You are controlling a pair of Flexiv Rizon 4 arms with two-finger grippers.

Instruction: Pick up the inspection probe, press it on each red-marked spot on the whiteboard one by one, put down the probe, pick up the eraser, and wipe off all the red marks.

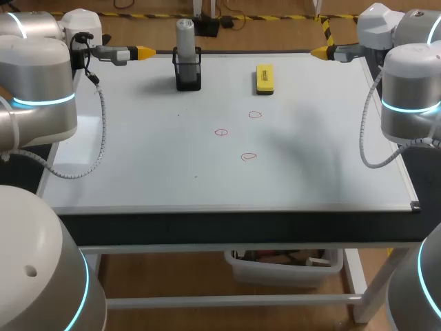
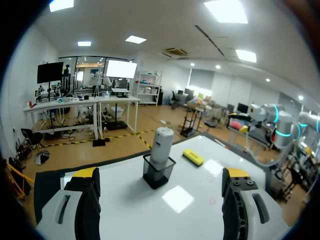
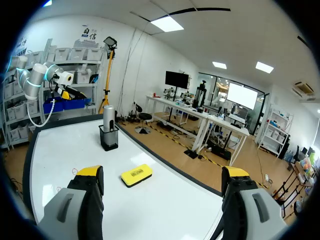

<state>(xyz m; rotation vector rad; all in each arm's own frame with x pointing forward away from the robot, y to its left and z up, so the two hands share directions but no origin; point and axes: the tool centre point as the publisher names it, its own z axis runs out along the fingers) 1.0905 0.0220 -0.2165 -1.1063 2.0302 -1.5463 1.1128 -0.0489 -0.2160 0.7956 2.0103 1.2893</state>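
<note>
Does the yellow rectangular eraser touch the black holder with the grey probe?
Apart: head view shows bare whiteboard between yellow rectangular eraser and black holder.

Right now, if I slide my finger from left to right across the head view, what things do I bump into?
First the left pincer → grey probe → leftmost red mark → yellow eraser → right pincer.

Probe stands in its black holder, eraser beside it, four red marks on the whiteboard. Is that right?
No: the head view shows three red marks, not four. The probe does stand in its black holder, with the eraser beside it on the whiteboard.
</note>
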